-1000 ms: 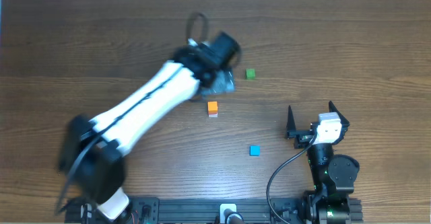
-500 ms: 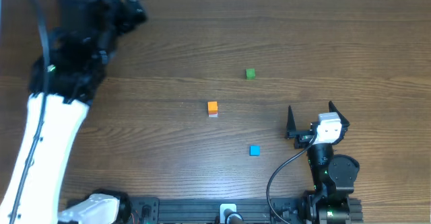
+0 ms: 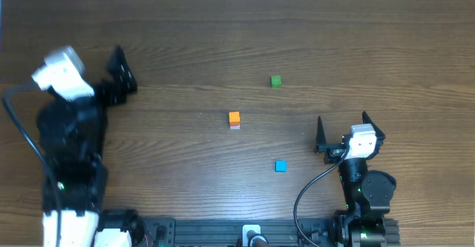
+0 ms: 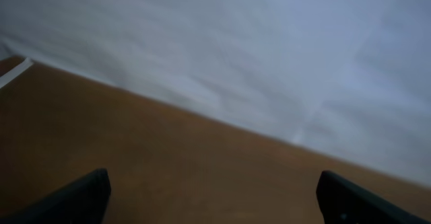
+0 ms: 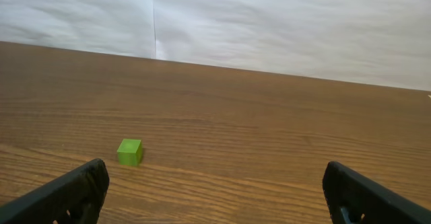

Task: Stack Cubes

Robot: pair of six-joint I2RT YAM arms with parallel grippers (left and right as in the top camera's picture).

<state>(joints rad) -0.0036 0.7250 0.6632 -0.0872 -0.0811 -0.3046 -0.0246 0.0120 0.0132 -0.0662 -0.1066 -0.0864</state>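
Orange cube (image 3: 234,117) sits on a pale cube (image 3: 234,126) mid-table, so one stack looks done. Green cube (image 3: 276,81) at its 1–2 o'clock and blue cube (image 3: 280,166) at 4–5 o'clock lie loose. Left gripper (image 4: 212,180) and right gripper (image 3: 342,118) gape wide, empty; the pale cube shows as a sliver, alignment unclear.

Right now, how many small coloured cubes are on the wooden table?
4: a small green cube farthest back, a small orange cube mid-table stacked on a mostly hidden pale cube, and a small blue cube nearest the front.
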